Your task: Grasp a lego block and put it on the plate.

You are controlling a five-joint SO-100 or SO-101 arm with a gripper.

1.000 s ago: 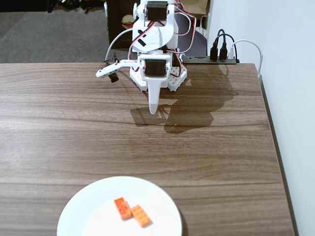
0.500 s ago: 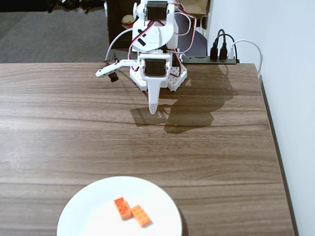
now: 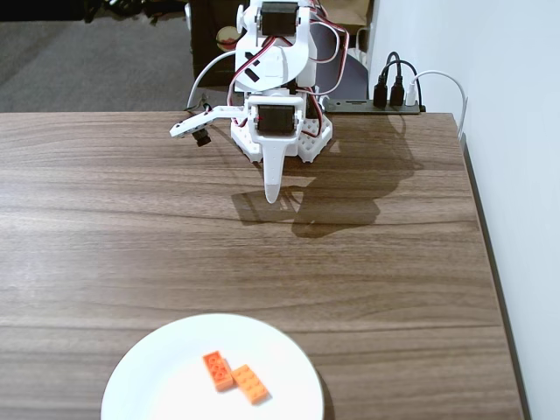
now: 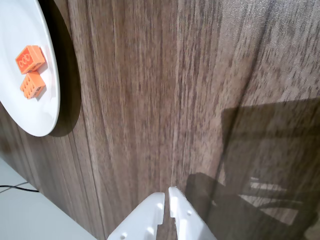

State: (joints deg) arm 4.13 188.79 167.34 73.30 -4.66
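Note:
The light yellowish-orange lego block (image 3: 250, 383) lies flat on the large white plate (image 3: 157, 376) at the front edge of the table, touching a deeper red-orange brick (image 3: 218, 369). In the wrist view the plate (image 4: 25, 110) sits at the upper left with the lego block (image 4: 33, 85) just below the red-orange brick (image 4: 30, 59). My white gripper (image 3: 274, 197) hangs folded near the arm's base at the back of the table, far from the plate. Its jaws are closed together and hold nothing; in the wrist view the gripper (image 4: 166, 192) points at bare wood.
The wooden table (image 3: 394, 262) ends at its right edge by a white wall. A power strip with black plugs (image 3: 394, 94) and cables lie to the right of the arm's base (image 3: 282, 140). The table edge and white wall show at the lower left of the wrist view.

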